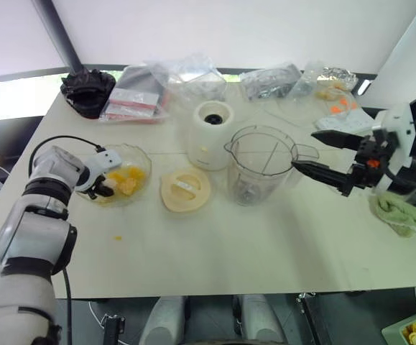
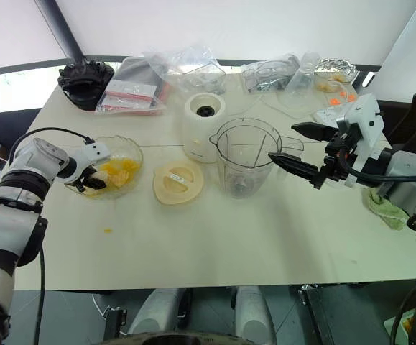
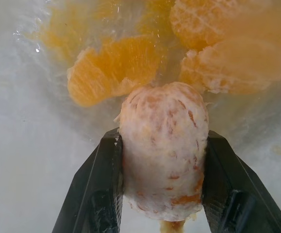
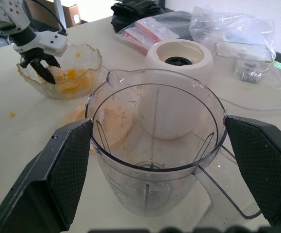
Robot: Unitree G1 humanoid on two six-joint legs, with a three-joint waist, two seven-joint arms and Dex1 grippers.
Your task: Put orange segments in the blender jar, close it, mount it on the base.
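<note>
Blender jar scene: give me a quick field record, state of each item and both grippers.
jar: upright, open top, empty, on the table
lid: flat on the table, between dish and jar
base: behind the jar, socket bare
segments: in the clear dish, one pinched by the left gripper
left gripper: in the dish, shut on a segment
right gripper: open, fingers pointing at the jar from its handle side, not touching
step: no fruit in the jar yet

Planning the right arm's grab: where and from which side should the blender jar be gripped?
Probably by the upper wall of the blender jar, one finger either side, coming level from its handle side, where the open right gripper already faces it. The jar stands upright; its wall tapers downward, so the body just under the rim looks surest.
</note>
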